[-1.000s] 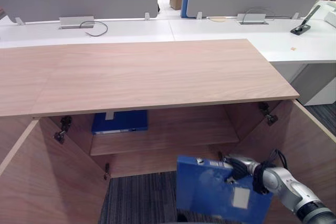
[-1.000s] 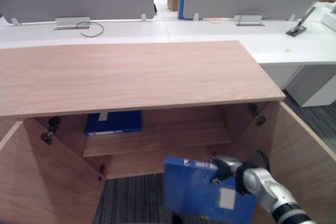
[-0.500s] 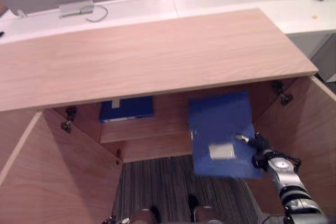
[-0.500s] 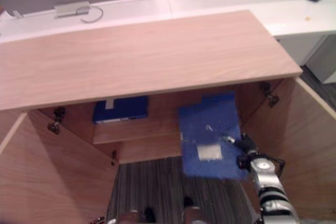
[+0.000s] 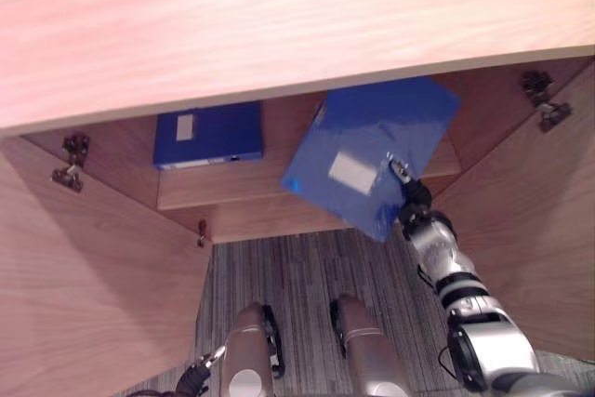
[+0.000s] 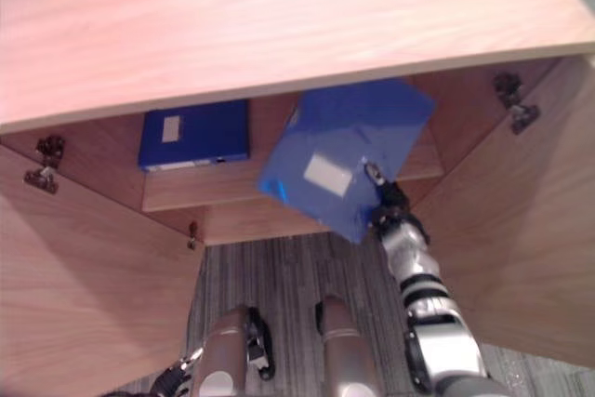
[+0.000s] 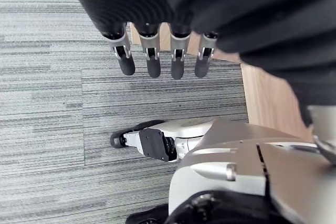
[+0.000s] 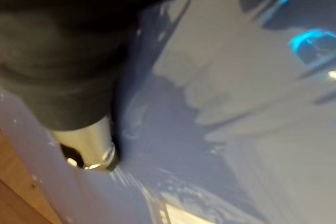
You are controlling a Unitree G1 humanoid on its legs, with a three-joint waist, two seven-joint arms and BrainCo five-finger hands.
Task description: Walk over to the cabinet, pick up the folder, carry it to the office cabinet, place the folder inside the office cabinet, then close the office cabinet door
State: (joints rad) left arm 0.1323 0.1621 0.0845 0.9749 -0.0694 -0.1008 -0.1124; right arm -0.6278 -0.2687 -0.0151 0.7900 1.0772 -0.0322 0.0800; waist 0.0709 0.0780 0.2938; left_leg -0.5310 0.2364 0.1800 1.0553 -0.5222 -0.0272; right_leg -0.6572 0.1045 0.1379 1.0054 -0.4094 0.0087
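Note:
My right hand (image 5: 412, 198) is shut on the lower corner of a blue folder (image 5: 372, 151) with a white label. I hold the folder tilted at the open front of the wooden office cabinet (image 5: 279, 25), its far edge under the cabinet top and over the inner shelf (image 5: 232, 190). Up close in the right wrist view, the folder's blue cover (image 8: 220, 103) lies against my thumb (image 8: 86, 148). My left hand (image 7: 157, 51) hangs low over the carpet, fingers straight and holding nothing.
A second blue folder (image 5: 207, 135) lies flat on the shelf's left part. Both cabinet doors stand swung open, the left door (image 5: 84, 276) and the right door (image 5: 544, 230). Grey striped carpet (image 5: 307, 267) lies in front of the cabinet.
The camera has tipped down towards the cabinet's opening. My right hand has carried the folder forward, from in front of the cabinet to under its top, and turned it.

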